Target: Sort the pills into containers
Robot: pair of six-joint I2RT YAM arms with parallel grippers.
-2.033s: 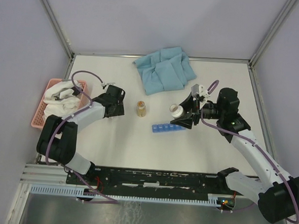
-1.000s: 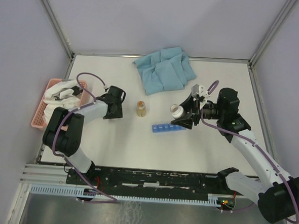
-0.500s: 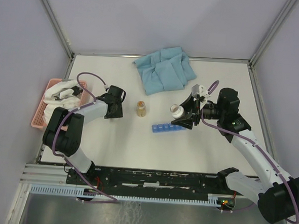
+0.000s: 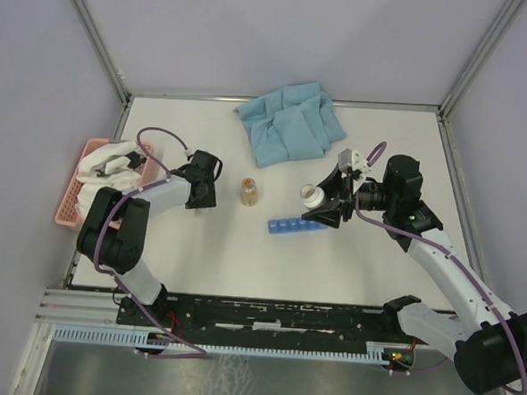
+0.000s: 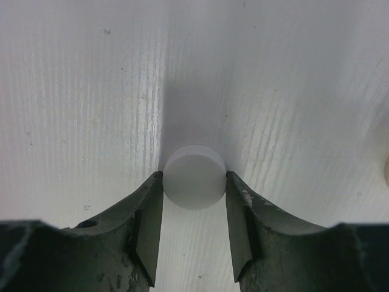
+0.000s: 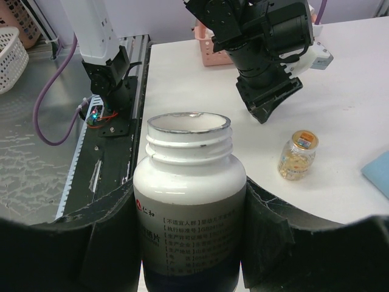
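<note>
A white round disc (image 5: 193,176), pill or cap I cannot tell, lies flat on the table. My left gripper (image 5: 194,184) is shut on it, with both fingers touching its sides. From above, the left gripper (image 4: 203,192) points down at the table's left side and hides the disc. My right gripper (image 6: 189,193) is shut on an uncapped white bottle (image 6: 189,207), held just behind the blue strip of containers (image 4: 291,225). The white bottle (image 4: 312,196) leans left in the top view. No pills show in the strip, and what the bottle holds is hidden.
A small amber bottle (image 4: 249,192) of yellowish capsules stands between the arms. A crumpled blue cloth (image 4: 290,123) lies at the back. A pink basket (image 4: 72,202) holding white cloth (image 4: 104,170) sits at the left edge. Metal frame posts rise at the back corners.
The left jaws have narrowed onto the white disc, and the left arm has shifted slightly. The right arm and its bottle have not moved.
</note>
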